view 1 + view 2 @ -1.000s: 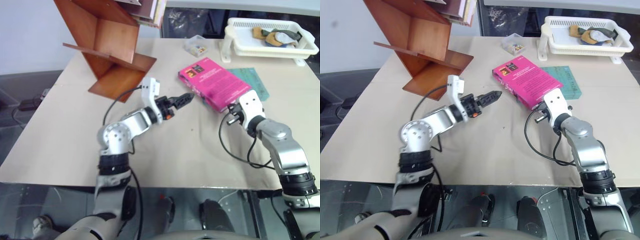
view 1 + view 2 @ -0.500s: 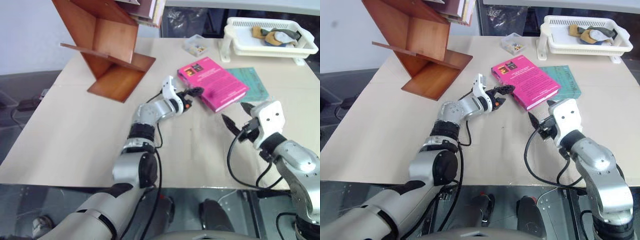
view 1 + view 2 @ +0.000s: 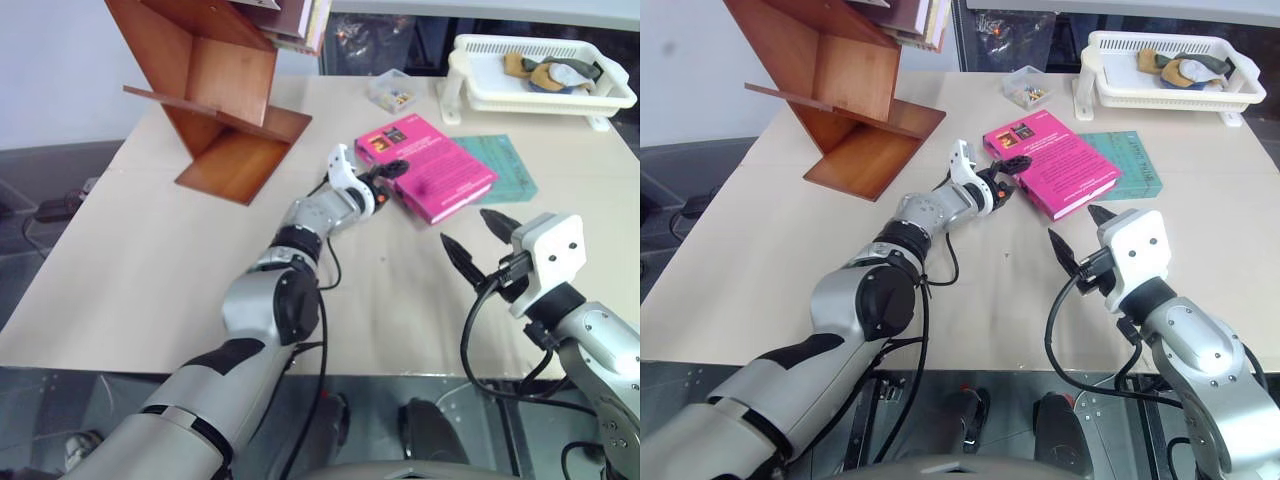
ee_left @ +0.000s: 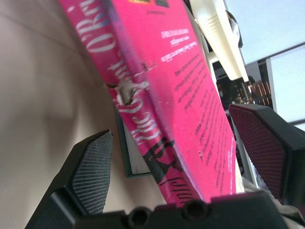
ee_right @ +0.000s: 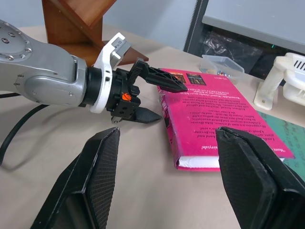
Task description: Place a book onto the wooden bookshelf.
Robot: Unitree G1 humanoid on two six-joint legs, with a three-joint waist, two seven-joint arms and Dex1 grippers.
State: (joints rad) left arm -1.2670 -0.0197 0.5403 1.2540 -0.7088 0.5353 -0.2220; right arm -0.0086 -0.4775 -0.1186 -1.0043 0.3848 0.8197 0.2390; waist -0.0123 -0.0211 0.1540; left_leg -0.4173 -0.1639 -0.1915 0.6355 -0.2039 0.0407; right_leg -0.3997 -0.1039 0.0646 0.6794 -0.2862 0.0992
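Plenty of bare table (image 3: 150, 260) around everything. Shelf (image 3: 215, 100) sits at the far left corner, well apart from the book (image 3: 428, 168), which lies flat mid-table, so the job's barely begun. Left gripper (image 3: 385, 180) is wide open, straddling the book's left long edge, one finger above, one below I think; not clamped. Right gripper (image 3: 478, 240) hangs open, empty, nearer in.
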